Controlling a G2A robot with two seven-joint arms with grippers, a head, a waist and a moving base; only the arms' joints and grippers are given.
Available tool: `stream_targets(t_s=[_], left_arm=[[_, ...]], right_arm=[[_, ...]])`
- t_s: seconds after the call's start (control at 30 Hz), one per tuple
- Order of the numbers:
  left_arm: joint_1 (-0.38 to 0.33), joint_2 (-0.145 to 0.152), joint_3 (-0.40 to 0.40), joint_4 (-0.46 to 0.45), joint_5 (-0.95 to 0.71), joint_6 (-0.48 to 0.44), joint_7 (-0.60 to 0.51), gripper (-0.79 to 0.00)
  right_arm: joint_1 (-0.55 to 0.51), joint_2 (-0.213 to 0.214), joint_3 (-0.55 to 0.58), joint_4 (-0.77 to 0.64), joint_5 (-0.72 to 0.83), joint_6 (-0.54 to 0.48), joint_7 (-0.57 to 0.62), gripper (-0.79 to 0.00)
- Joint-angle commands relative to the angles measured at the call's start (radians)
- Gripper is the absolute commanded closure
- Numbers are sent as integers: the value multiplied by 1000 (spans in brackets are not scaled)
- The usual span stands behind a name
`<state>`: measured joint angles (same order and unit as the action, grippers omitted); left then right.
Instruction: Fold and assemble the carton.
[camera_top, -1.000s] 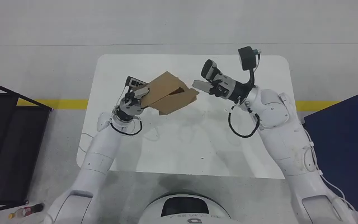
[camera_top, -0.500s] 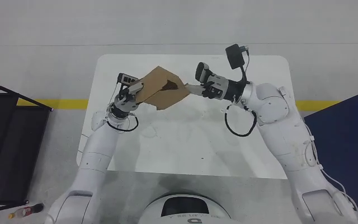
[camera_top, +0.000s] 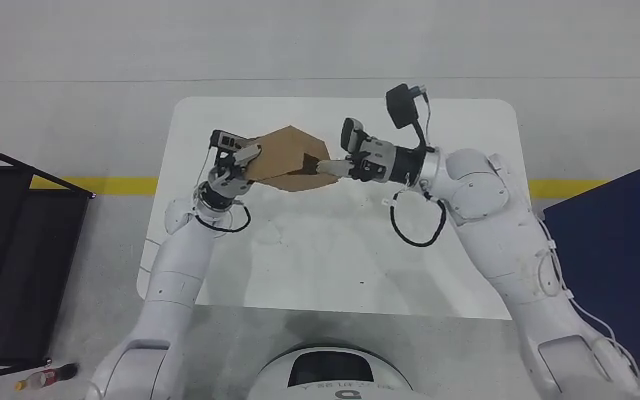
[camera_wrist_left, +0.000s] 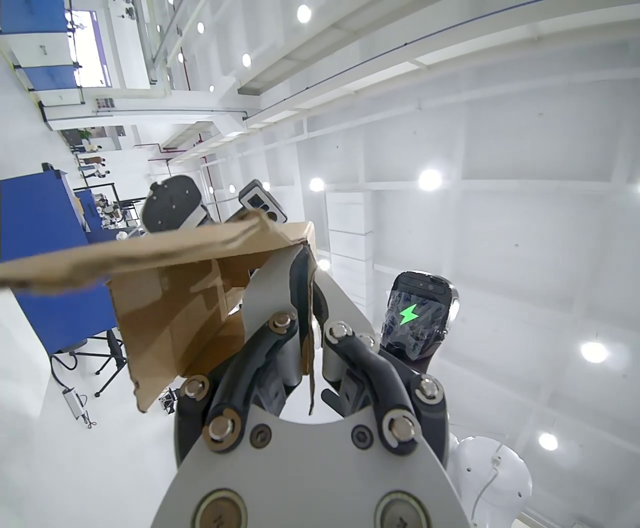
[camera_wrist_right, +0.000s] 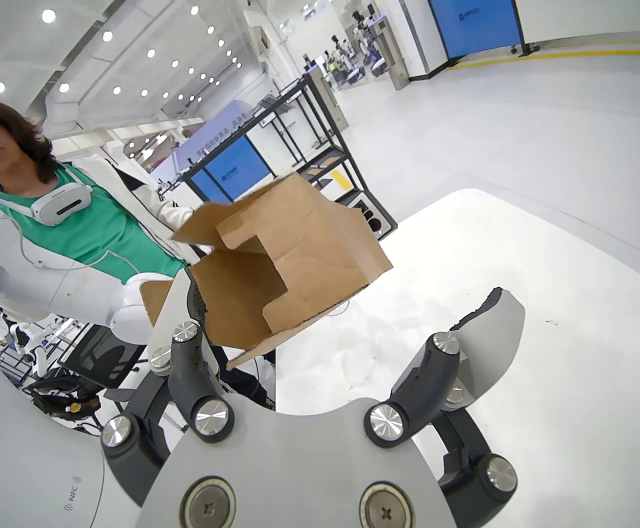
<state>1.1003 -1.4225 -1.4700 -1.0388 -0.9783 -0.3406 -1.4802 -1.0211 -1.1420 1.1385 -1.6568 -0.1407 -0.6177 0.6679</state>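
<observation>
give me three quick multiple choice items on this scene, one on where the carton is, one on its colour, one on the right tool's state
1. Where is the carton?
A. on the floor
B. held over the table, between the two arms
C. under the table

2. What colour is the carton?
A. white
B. brown
C. blue

3. The right tool is:
A. open
B. shut on the carton
C. shut on nothing

Answers:
1 B, the top view shows it between both arms, above the white tabletop.
2 B, every view shows plain brown cardboard.
3 A, its jaws stand wide apart in the right wrist view, while the left tool is clamped on a carton edge.
</observation>
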Motion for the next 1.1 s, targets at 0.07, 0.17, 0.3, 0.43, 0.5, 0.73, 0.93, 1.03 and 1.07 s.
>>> stream_targets(t_s=[0.07, 0.17, 0.3, 0.43, 0.5, 0.73, 0.93, 1.03, 1.07], left_arm=[[12, 0, -11, -17, 41, -14, 14, 0], [21, 0, -15, -27, 50, -13, 13, 0], [26, 1, -15, -39, 83, -11, 11, 0], [30, 1, -12, -59, 88, -2, 2, 0], [33, 1, -15, -67, 83, 0, 1, 0], [44, -3, -40, -88, 30, 29, -28, 0], [43, -10, -43, -96, 29, 54, -54, 0], [40, -15, -38, -99, 37, 56, -56, 0], [39, -16, -38, -98, 40, 56, -56, 0]], right_arm=[[-23, 3, 17, -19, -21, -15, -34, -785], [-25, 5, 10, -37, -44, -10, -15, -785], [-10, 3, -13, -51, -69, 10, 4, -785], [18, -1, -36, -43, -88, 44, 20, -785], [33, -2, -45, -29, -91, 61, 38, -785], [69, -2, -64, 21, -70, 68, 99, -785], [97, -6, -90, 45, -64, 76, 128, -785], [109, -8, -105, 47, -65, 78, 131, -785], [112, -9, -107, 48, -66, 79, 131, -785]])
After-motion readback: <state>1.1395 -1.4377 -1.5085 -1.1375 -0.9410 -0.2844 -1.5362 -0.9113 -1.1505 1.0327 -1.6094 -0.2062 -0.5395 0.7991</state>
